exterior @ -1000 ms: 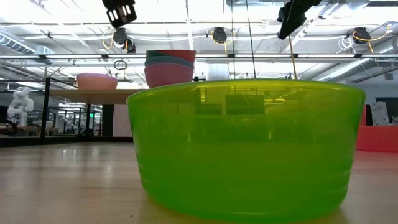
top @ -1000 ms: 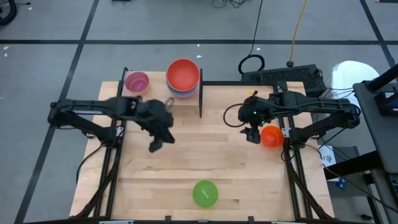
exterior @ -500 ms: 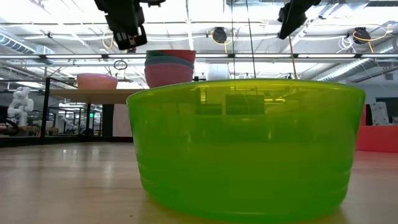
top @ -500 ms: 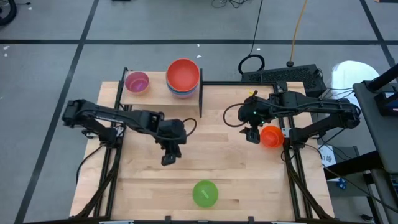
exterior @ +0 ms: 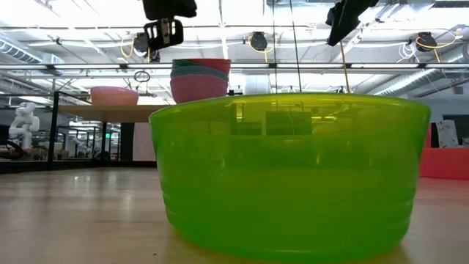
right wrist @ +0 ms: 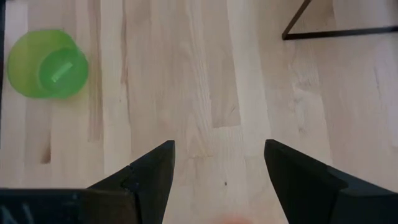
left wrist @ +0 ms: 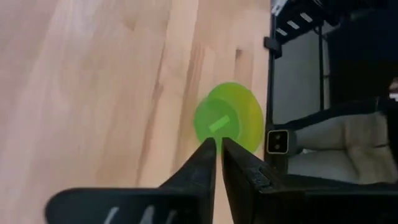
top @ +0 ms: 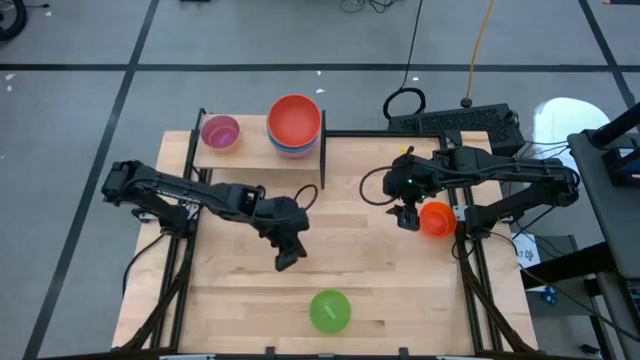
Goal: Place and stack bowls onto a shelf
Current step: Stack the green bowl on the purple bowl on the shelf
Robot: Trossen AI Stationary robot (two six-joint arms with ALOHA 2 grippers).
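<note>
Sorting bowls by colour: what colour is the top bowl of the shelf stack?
Red, clearest in the high view.

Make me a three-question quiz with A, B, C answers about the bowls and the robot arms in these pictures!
1. Where is the green bowl?
A. on the shelf
B. on the table near its front edge
C. inside the red bowl

2. How many bowls lie on the table, off the shelf?
A. two
B. four
C. none

3. How is the right gripper?
A. shut on the green bowl
B. shut, empty
C. open, empty

Answers:
1 B, the high view shows it alone on the bare wood by the front edge.
2 A, only the green bowl and the orange bowl lie there.
3 C, the right wrist view shows its fingers far apart over bare wood.
</note>
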